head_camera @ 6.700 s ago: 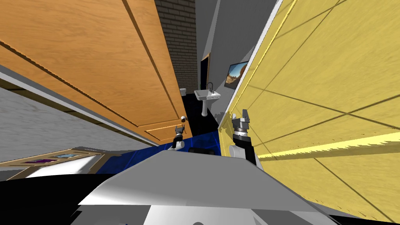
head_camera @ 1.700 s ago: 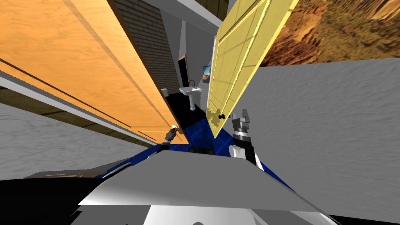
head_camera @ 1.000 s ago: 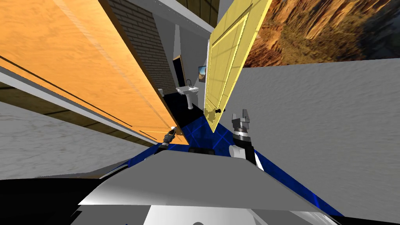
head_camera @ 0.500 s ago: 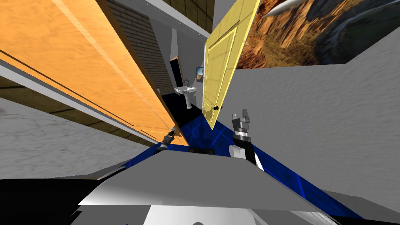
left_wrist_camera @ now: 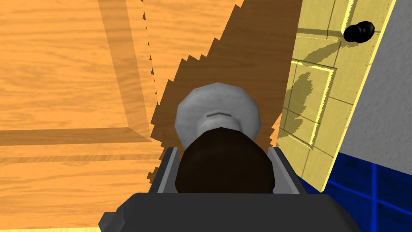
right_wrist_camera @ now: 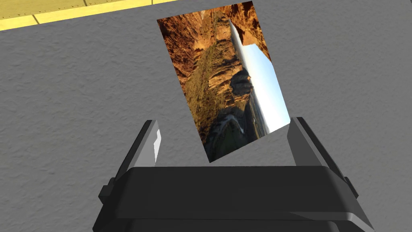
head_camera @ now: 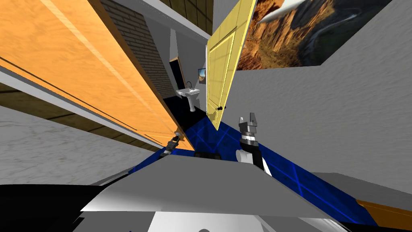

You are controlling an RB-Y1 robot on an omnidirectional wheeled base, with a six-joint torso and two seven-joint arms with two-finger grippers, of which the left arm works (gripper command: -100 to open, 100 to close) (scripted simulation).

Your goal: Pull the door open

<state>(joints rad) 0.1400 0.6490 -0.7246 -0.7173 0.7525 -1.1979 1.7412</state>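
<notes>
While our left gripper (left_wrist_camera: pixel 222 150) pinches the dark knob (left_wrist_camera: pixel 225 173) on the orange door (head_camera: pixel 80 60), swung wide at our left, it could slip out of grip if we pull off-arc; right gripper (right_wrist_camera: pixel 223 135) gapes empty.

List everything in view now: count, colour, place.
orange wood-grain door: 1, orange, on my left
dark round knob on a grey base: 1, at the orange door's edge, between the left fingers
yellow panelled door: 1, yellow, ahead
black knob: 1, black, on the yellow door
white pedestal sink: 1, white, far between the doors
dark brick wall: 1, beyond the orange door
canyon picture: 1, brown, on the grey wall to my right
blue tiled floor: 1, blue, between the doors
left gripper: shut on the dark knob
right gripper: open, empty
</notes>
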